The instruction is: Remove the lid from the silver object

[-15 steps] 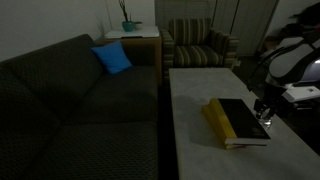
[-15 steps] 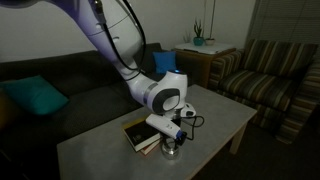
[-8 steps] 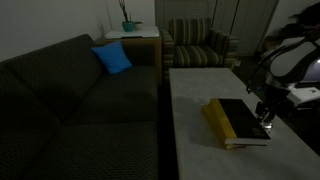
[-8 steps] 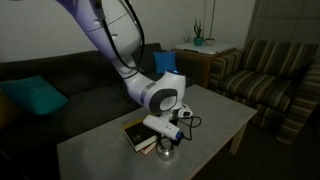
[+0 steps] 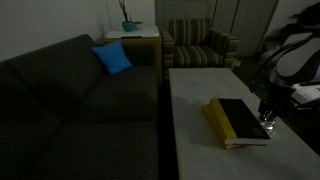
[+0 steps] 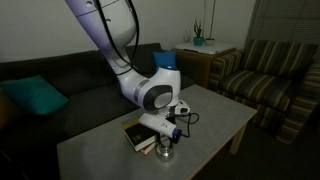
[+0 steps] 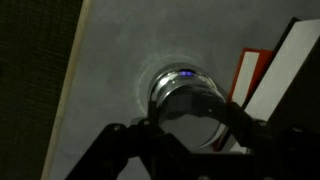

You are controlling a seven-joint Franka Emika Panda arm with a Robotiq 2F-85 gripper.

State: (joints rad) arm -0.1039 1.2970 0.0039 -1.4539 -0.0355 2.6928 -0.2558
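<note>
The silver object [image 7: 185, 92] is a small, shiny, round container with a lid, standing on the grey table [image 7: 110, 60] beside a black book with a yellow edge [image 7: 285, 70]. In the wrist view my gripper [image 7: 192, 125] straddles it from above, with one finger pressed against each side of the lid. In an exterior view the gripper [image 6: 166, 145] is just above the container [image 6: 166, 154] at the table's near edge, next to the book [image 6: 138, 135]. In an exterior view the gripper [image 5: 266, 115] stands by the book [image 5: 238, 120] and the container is mostly hidden.
A dark sofa [image 5: 70, 95] with a blue cushion [image 5: 112, 58] runs along the table [image 5: 200, 95]. A striped armchair [image 5: 200, 45] stands behind it. A side table holds a plant [image 5: 128, 24]. A teal cushion [image 6: 30, 98] lies on the sofa.
The arm has shifted a little and the gripper has risen slightly above the silver container. The book has not moved, but the container has shifted a little.
</note>
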